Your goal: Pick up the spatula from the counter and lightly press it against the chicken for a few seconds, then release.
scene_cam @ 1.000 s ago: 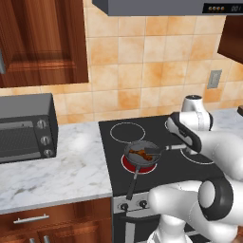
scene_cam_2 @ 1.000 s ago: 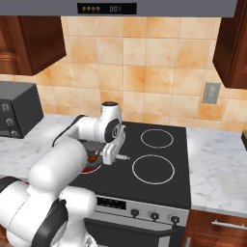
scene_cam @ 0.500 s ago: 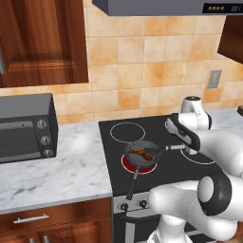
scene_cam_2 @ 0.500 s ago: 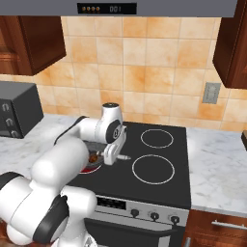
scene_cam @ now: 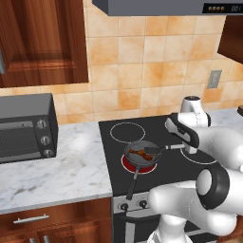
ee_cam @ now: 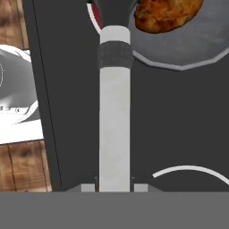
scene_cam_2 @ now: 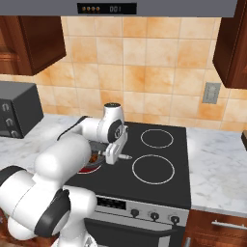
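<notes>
A long grey-handled spatula [ee_cam: 115,125] runs from my gripper [ee_cam: 115,188] to the frying pan [ee_cam: 188,49], and its dark blade [ee_cam: 114,11] lies over the pan's rim beside the browned chicken [ee_cam: 167,13]. In the left base view my gripper [scene_cam: 189,148] is to the right of the pan [scene_cam: 141,155], shut on the spatula [scene_cam: 168,148], whose blade reaches the chicken [scene_cam: 137,153]. Whether blade and chicken touch is unclear. In the right base view my gripper [scene_cam_2: 116,153] hangs over the stove, with the arm hiding most of the pan [scene_cam_2: 92,163].
The pan sits on a glowing red burner [scene_cam: 127,166], its dark handle [scene_cam: 132,182] pointing at the stove's front edge. Three unlit burners [scene_cam_2: 153,169] surround it. A toaster oven [scene_cam: 23,128] stands on the marble counter [scene_cam: 57,171] at left. More counter [scene_cam_2: 217,164] lies to the stove's right.
</notes>
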### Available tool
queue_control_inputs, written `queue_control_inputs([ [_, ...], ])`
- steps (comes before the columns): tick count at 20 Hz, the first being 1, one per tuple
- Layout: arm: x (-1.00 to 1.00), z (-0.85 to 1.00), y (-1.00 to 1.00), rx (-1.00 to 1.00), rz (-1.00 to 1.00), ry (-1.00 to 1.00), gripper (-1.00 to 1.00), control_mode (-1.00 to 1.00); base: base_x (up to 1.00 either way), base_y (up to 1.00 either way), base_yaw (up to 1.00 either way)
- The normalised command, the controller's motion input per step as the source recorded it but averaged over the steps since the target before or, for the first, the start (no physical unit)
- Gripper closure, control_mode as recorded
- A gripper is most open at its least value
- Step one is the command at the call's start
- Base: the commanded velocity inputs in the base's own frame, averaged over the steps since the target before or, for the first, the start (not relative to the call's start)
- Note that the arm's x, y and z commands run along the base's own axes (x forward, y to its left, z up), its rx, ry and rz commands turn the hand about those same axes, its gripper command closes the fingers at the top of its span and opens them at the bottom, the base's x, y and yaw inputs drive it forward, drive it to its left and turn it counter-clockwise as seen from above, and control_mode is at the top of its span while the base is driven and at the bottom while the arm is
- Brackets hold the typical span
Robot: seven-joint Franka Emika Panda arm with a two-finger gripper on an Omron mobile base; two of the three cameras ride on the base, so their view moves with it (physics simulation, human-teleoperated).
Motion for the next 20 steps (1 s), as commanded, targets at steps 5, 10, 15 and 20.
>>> queue_control_inputs([
  [5,0.07,-0.08,-0.01,0.0,0.0,0.0,1.0,-1.0,0.0,0.0,0.0],
  [10,0.08,-0.01,0.0,-0.02,0.0,0.0,1.0,-1.0,0.0,0.0,0.0],
  [15,0.06,-0.06,0.0,-0.01,0.0,0.0,1.0,-1.0,0.0,0.0,0.0],
  [20,0.04,-0.12,0.0,-0.01,0.0,0.01,1.0,-1.0,0.0,0.0,0.0],
])
